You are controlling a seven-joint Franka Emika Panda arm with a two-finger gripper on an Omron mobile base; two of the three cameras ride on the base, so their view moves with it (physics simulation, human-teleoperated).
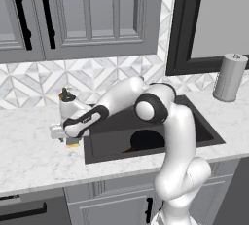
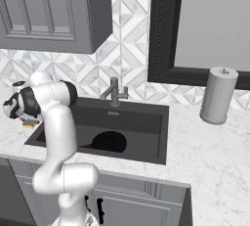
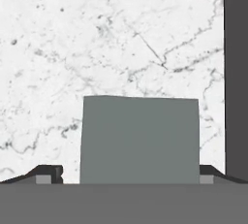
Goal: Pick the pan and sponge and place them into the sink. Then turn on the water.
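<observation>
gripper (image 3: 128,174): I see its jaws spread wide, nothing clamped
sponge (image 3: 139,138): directly beneath, between my fingertips
pan (image 1: 146,140): away to one side, lying in the sink (image 1: 204,127)

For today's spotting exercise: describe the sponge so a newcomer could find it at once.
Start at the dark sink set in the marble counter. Just off its left rim, under the open gripper, lies the sponge. It is a small block with a grey-green top and yellow body, unlike the taller soap bottle behind it.
</observation>
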